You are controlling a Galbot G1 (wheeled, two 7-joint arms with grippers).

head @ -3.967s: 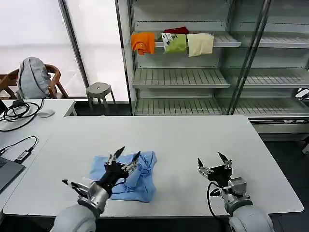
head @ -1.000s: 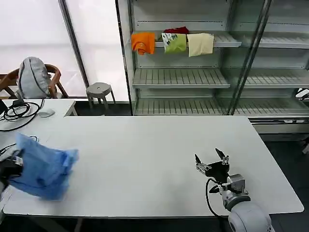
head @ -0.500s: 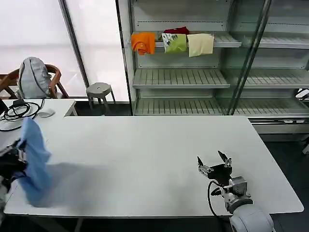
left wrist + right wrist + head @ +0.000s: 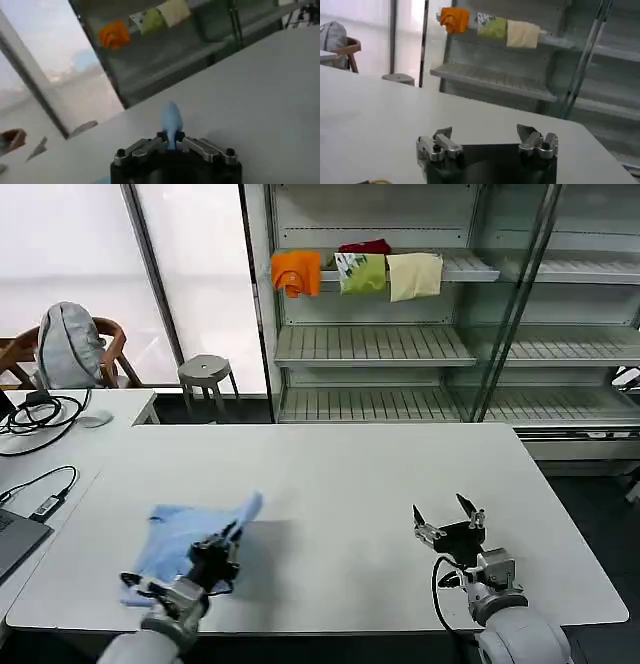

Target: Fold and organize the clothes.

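The light sky-blue T-shirt [image 4: 178, 539] lies bunched on the white table [image 4: 340, 474] near its front left. My left gripper [image 4: 226, 536] is shut on a fold of it, and a tip of blue cloth [image 4: 171, 120] sticks up between the closed fingers of the left gripper [image 4: 171, 138]. Near the table's front right my right gripper [image 4: 447, 517] stands open and holds nothing. The right wrist view shows the right gripper [image 4: 485, 132] with its fingertips [image 4: 444, 133] far apart over bare table.
A metal shelf rack [image 4: 400, 344] stands behind the table with orange [image 4: 296, 272], green [image 4: 361, 272] and cream [image 4: 414, 275] folded garments on its upper shelf. A laptop [image 4: 15, 540] and cables [image 4: 35, 416] sit at the left. A stool [image 4: 205, 371] stands beyond.
My left gripper lifted the shirt off the table and swung it far left, then brought it back down onto the front left of the table. The right gripper has hardly moved.
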